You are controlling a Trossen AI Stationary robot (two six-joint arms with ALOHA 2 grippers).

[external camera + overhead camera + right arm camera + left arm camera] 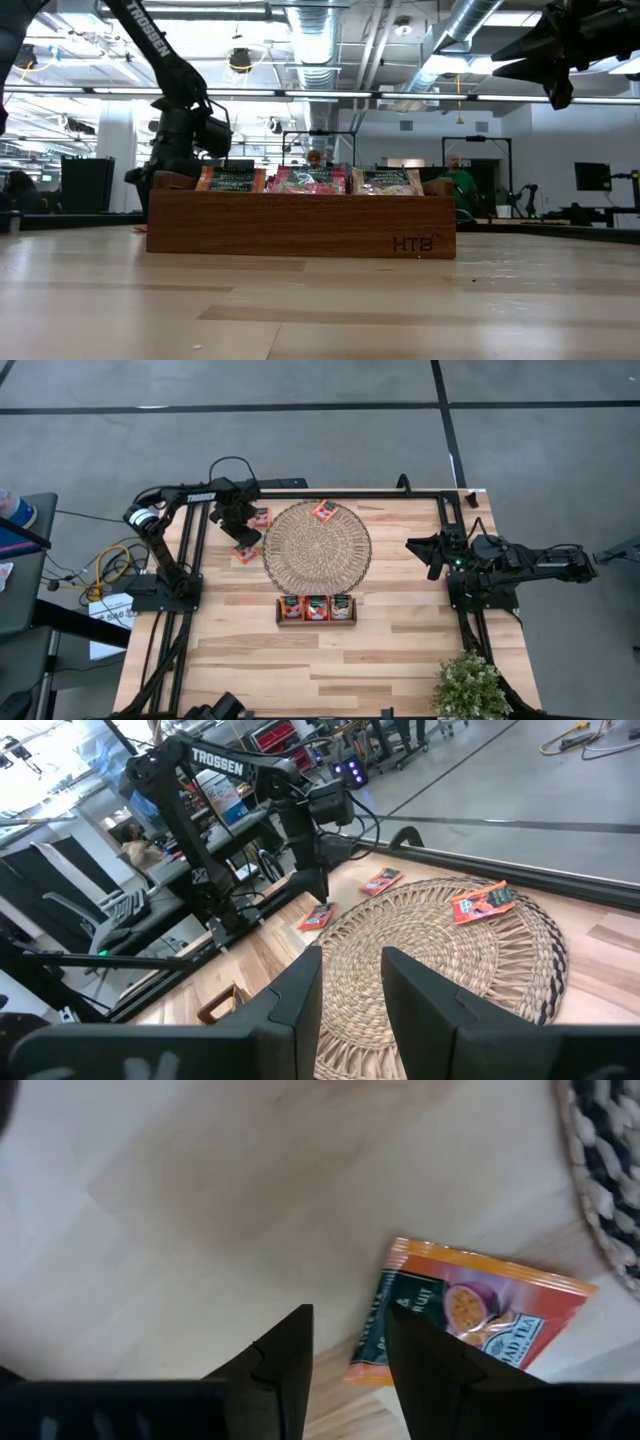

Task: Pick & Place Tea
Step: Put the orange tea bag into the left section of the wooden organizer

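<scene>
An orange tea sachet (470, 1315) lies flat on the bare wood of the table (400, 650), just beside the edge of the round woven mat (317, 547), on the left arm's side. The left gripper (243, 532) hangs right over it; in the left wrist view its two dark fingers (285, 1370) stand a little apart with the sachet's edge showing between them, and the sachet lies beneath one finger, not gripped. The gap is narrow but plainly open, and nothing is held.

A second sachet (261, 517) lies on the wood near the first, closer to the far edge of the table and also just off the mat. A third sachet (324, 511) rests on the mat itself, near its far rim.

In front of the mat stands a small wooden tray (316, 622) with three compartments. Each compartment holds a sachet: one at the left end (291, 607), one in the middle (316, 607) and one at the right end (340, 606). In the low view they stand upright, their tops showing above the tray's front wall.

The right gripper (434, 552) waits well apart from the tea, raised at the right side of the table and pointing toward the mat. Its fingers (300, 995) stand slightly parted and hold nothing.

A small green plant (470, 686) stands at the near right corner.
</scene>
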